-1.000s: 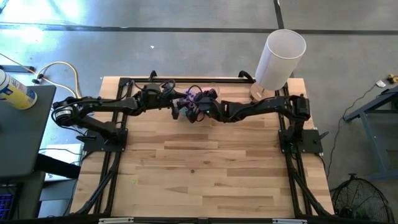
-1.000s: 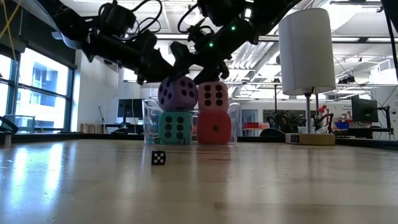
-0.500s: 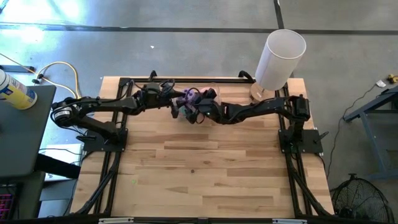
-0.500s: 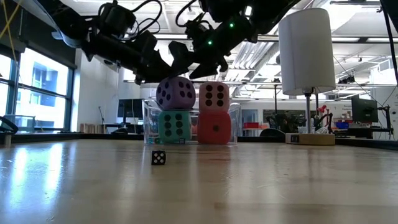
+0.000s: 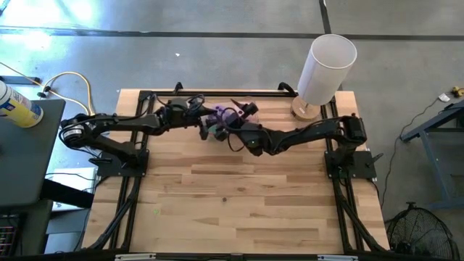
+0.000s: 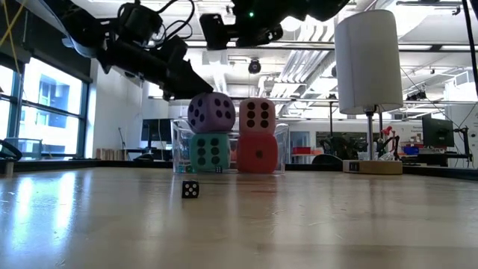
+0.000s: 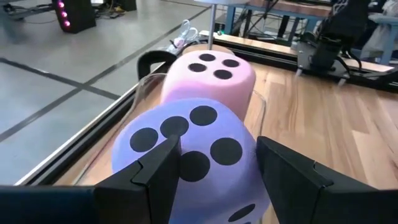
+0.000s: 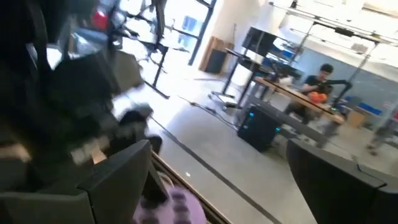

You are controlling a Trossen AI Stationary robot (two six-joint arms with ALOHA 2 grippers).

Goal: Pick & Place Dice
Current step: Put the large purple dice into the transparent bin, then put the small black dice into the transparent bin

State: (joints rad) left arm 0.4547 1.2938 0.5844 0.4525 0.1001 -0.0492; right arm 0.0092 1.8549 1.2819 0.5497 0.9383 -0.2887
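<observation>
Gripping the purple die (image 6: 211,113), the left gripper (image 7: 214,165) clamps it atop the teal die (image 6: 210,153) at the table's (image 5: 239,203) far edge.
Pink die (image 6: 256,116) sits on red die (image 6: 257,154) just beside, all 4 w/in a clear container (image 6: 280,149). Right gripper (image 8: 217,168), fingers wide apart and empty, hangs above the stack.
</observation>
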